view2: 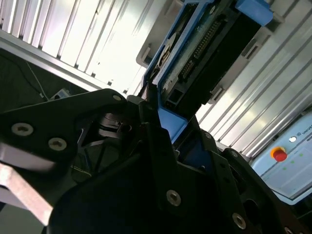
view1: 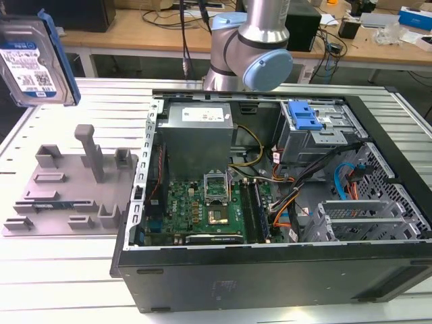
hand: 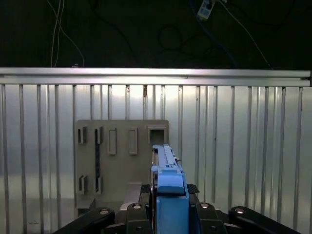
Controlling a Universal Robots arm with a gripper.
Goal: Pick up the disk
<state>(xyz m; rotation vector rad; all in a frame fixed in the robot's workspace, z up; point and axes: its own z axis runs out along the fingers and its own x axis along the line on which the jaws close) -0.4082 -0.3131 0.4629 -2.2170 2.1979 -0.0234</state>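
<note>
The disk [view1: 34, 61] hangs in the air at the exterior view's upper left, well above the table. It is silver-grey with a white-and-blue label and a blue rail on its edge. In both wrist views my gripper [hand: 168, 191] is shut on the disk [hand: 168, 175], its black fingers [view2: 146, 105] clamped on the blue-railed lower end. The disk [view2: 204, 44] stands up out of the jaws with its connector side showing. It touches nothing else.
Directly below the disk, the grey fixture [view1: 67, 189] with upright posts lies on the slatted metal table [view1: 61, 270]; the first wrist view shows the fixture [hand: 122, 156] from above. An open computer case [view1: 270, 202] with a blue drive-bay bracket [view1: 304, 116] takes up the exterior view's right.
</note>
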